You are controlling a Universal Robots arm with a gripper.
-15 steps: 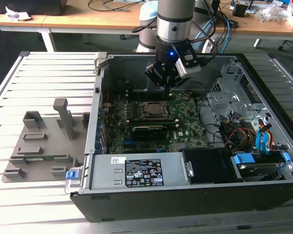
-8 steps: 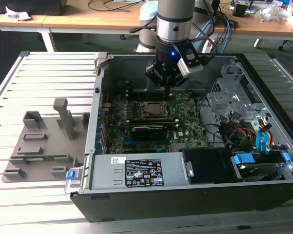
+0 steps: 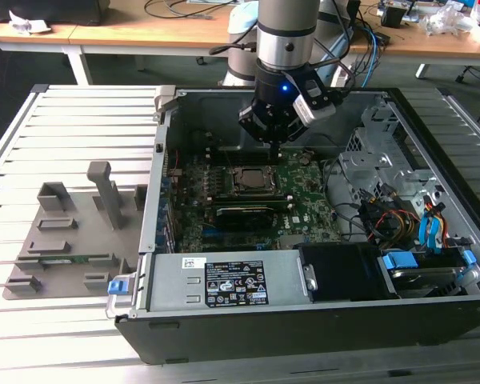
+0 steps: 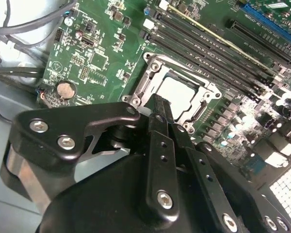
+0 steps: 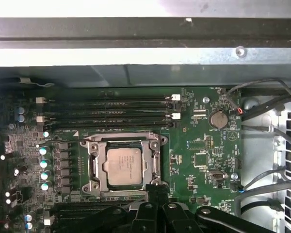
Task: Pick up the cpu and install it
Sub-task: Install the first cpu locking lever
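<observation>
One silvery square cpu [image 5: 124,166] sits in its socket frame [image 5: 122,165]; tool [image 4: 157,104] fingers together, empty.

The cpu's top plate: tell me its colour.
Silvery-grey with a pale rim; the cpu sits in its socket, clearest in the first wrist view.

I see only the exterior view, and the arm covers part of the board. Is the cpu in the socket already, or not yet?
Observer: Yes. In the first wrist view the cpu lies flat inside the socket frame, metal top up.
Operator: Where is the pincer compared to it?
Observer: In the second wrist view the pincer is at the frame's edge, beside the cpu and not over its middle. I cannot tell whether it touches.
Operator: What else is on the board near the socket?
Observer: A round coin battery sits on the board, apart from the socket frame.
</observation>
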